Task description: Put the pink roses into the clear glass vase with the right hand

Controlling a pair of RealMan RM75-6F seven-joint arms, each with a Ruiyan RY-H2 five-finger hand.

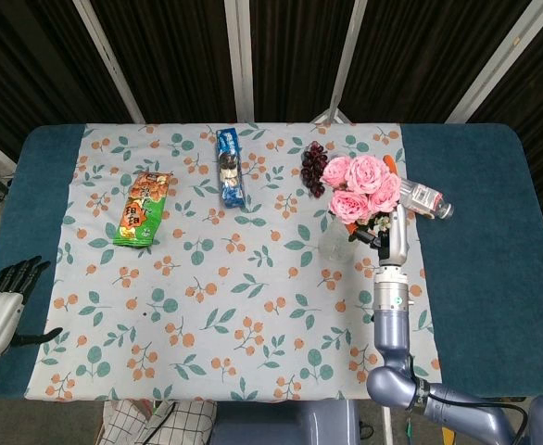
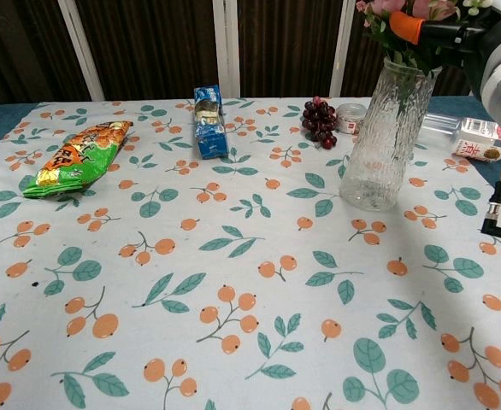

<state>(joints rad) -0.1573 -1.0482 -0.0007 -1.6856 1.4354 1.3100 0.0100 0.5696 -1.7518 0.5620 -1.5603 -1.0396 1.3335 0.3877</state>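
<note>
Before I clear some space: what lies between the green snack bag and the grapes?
The blue cookie pack lies between the snack bag and grapes; head view shows it.

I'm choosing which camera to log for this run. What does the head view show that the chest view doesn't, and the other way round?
Only the head view shows the left hand, open at the table's near-left edge holding nothing, the right forearm, and the pink roses from above as full blooms.

Only the chest view shows the clear glass vase side-on with green stems inside, and a small jar behind it.

Both show the right hand at the bouquet above the vase, the grapes, green snack bag, blue cookie pack and lying bottle.
</note>
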